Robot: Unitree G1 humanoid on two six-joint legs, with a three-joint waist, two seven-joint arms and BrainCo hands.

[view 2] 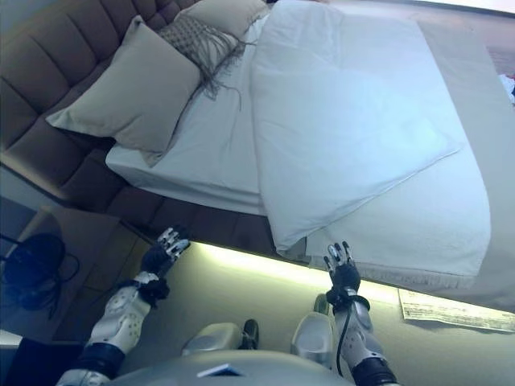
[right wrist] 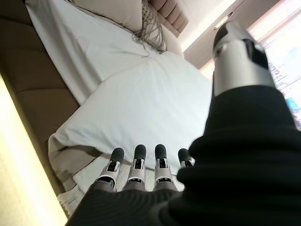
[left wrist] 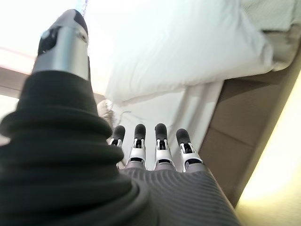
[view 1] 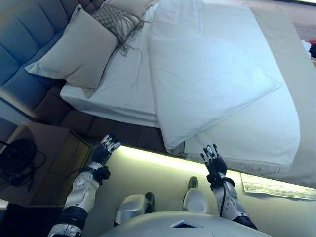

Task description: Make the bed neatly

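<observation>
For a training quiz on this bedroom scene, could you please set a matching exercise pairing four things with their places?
Things:
1. large beige square pillow
2. white folded duvet
3. grey fringed cushion
4. left hand

Places:
A. lying skewed across the mattress, one corner hanging over the near edge
B. leaning against the padded headboard
C. open above the floor beside the bed base
D. behind the large pillow, fringe trailing on the sheet

Pairs: 1-B, 2-A, 3-D, 4-C

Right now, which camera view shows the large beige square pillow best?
The left eye view shows the large beige square pillow best, whole against the headboard. The right eye view shows it equally complete. The right wrist view catches only its edge; the left wrist view does not show it clearly.
</observation>
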